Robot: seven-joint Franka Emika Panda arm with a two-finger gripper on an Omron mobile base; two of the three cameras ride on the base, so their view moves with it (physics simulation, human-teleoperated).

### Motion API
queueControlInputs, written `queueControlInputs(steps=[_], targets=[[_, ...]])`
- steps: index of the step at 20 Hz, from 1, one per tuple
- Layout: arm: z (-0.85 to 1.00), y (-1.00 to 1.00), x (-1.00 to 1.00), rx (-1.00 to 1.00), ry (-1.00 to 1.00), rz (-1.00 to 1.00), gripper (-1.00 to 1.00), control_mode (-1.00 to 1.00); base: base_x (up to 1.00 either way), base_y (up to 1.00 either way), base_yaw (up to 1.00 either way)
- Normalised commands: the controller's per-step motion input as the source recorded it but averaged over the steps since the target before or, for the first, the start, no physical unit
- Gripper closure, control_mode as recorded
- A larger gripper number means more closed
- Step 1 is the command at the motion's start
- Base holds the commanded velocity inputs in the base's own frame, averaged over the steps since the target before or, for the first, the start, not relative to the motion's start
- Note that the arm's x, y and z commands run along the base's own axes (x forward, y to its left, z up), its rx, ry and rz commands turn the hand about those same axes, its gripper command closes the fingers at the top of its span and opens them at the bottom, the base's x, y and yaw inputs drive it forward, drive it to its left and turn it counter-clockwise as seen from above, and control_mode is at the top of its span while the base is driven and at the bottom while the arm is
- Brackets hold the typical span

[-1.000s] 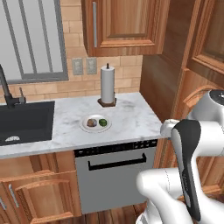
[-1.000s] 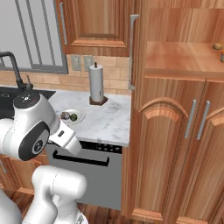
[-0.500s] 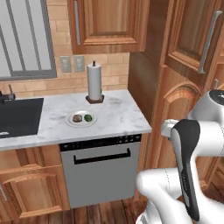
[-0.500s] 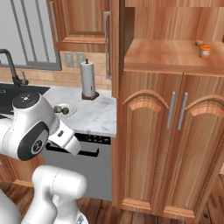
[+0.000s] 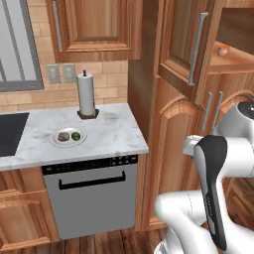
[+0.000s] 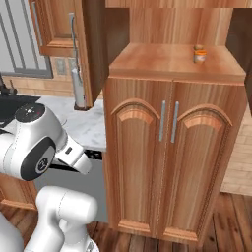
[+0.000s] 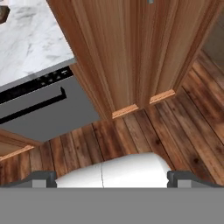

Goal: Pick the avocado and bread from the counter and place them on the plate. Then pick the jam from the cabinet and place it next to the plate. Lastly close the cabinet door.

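Nearest the base, the gripper (image 7: 112, 177) is hanging low over the wooden floor (image 7: 175, 127), its two dark tips spread wide and holding nothing, pointing down at the foot of the cabinet (image 6: 172, 147) and the grey dishwasher front (image 5: 92, 198) to its left. Just beyond, the table (image 5: 111, 131) of white-grey marble is running left from the cabinet's side wall, above the dishwasher and the brown drawers. On it the plate (image 5: 68, 142) is sitting towards the middle, carrying the bread (image 5: 63, 136) on the left and the avocado (image 5: 76, 135) touching or just beside it on the right. Farther back, near the tiled wall, a paper towel roll (image 5: 86, 94) is standing upright on its dark base, well apart from the plate. To the right, the cabinet's two arched lower doors are standing closed with their silver bar handles side by side, while an upper door (image 5: 186, 44) is swinging open towards the table side, between the table and the shelf. On that open wooden shelf the jam (image 6: 199, 54) is standing upright, towards the right and back.
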Motion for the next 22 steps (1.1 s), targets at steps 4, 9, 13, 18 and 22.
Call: queueControlInputs(steps=[4,9,13,18,22], targets=[[0.00,0.00,0.00,0.00,0.00,0.00,-1.00,1.00,0.00,-0.57,0.00],[0.00,0.00,0.00,0.00,0.00,0.00,-1.00,1.00,0.00,-0.58,0.02],[0.00,0.00,0.00,0.00,0.00,0.00,-1.00,1.00,0.01,-0.54,0.02],[0.00,0.00,0.00,0.00,0.00,0.00,-1.00,1.00,0.07,-0.49,0.02],[0.00,0.00,0.00,0.00,0.00,0.00,-1.00,1.00,0.20,-0.43,0.04]])
